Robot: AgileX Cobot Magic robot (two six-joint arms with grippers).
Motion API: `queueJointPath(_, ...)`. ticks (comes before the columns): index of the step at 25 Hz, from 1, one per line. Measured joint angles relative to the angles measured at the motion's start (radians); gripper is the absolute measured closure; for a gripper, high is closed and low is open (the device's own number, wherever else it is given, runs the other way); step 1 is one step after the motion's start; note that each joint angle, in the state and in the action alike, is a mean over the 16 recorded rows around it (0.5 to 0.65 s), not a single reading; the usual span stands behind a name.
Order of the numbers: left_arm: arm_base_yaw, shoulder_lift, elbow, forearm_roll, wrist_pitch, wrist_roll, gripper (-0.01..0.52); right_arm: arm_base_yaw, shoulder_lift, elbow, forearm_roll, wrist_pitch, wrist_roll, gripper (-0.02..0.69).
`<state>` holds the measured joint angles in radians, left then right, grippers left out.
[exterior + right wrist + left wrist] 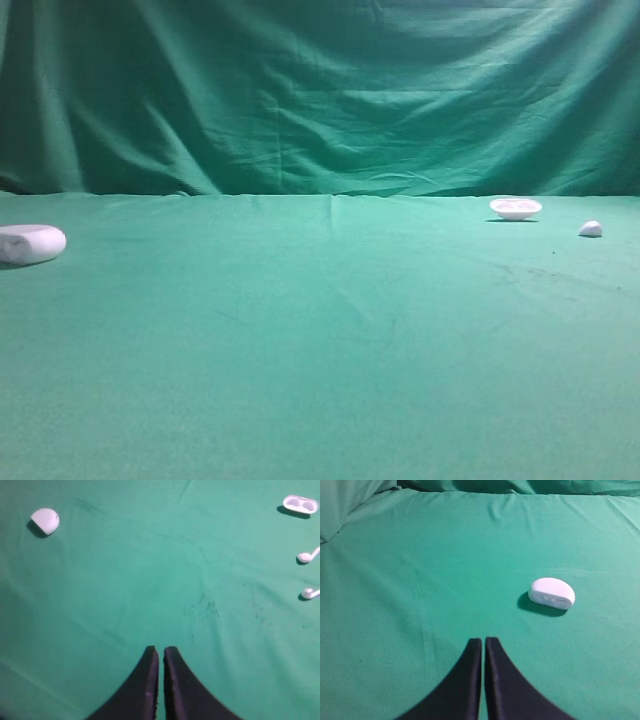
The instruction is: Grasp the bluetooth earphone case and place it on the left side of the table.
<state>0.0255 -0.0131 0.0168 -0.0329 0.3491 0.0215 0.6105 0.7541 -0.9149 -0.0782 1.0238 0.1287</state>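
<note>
Both grippers' jaws are pressed together, empty; bluetooth earphone case [30, 243] lies unlabelled.

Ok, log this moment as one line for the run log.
case: bluetooth earphone case resting at table far left | left gripper: shut, empty | right gripper: shut, empty

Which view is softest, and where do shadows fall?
Exterior high: softest, hazy, the case at the left edge blurs into a white blob; backdrop folds are dark. Left wrist: sharper, case casts a dark shadow to its lower left; shut left gripper is a black silhouette. Right wrist: crisp centre, earbuds at the right edge slightly blown out, right gripper equally black.
</note>
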Motion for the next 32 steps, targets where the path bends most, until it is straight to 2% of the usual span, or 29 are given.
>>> queueJointPath(7, 0.0, 0.0, 0.0, 0.0, 0.0, 0.0, 0.514, -0.078, -0.181, 0.112, -0.023, -0.05, -0.01, 0.665)
queueJointPath(22, 0.0, 0.0, 0.0, 0.0, 0.0, 0.0, 0.514, -0.505, -0.647, 0.702, -0.018, -0.503, -0.04, 0.665)
queueJointPath(32, 0.0, 0.0, 0.0, 0.0, 0.0, 0.0, 0.514, -0.577, -0.765, 0.917, -0.005, -0.593, -0.042, 0.665)
